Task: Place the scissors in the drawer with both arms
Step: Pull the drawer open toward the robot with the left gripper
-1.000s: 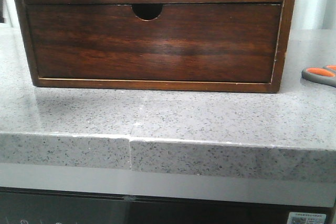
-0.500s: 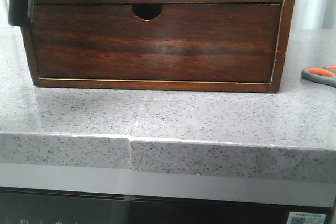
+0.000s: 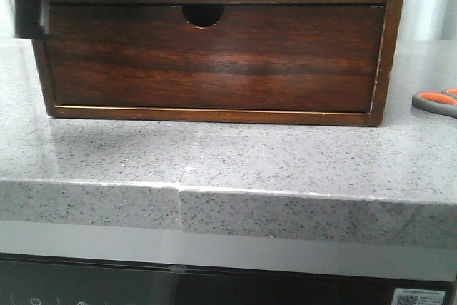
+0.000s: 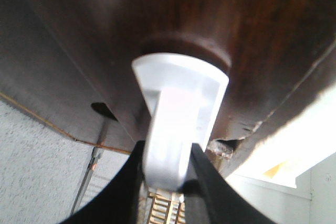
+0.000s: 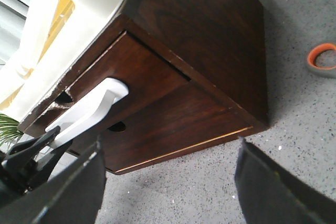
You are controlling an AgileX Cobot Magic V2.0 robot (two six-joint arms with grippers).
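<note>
L hand (image 4: 167,169) clamped on white handle (image 4: 176,114) of drawer (image 5: 123,80), R hand (image 5: 168,182) open nr cabinet (image 3: 214,55) front; scissors (image 3: 435,102) lie on worktop (image 3: 235,158) right of cabinet, so R arm nearer, long axis can't tell

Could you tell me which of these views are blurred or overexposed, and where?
Left wrist view: the white handle in the left pincer is soft and out of focus, and the background beside the wood is blown out. Right wrist view: the box top is overexposed white, while the scissors stay fairly sharp. Front view: even light, with a faint sheen on the notched drawer front.
</note>
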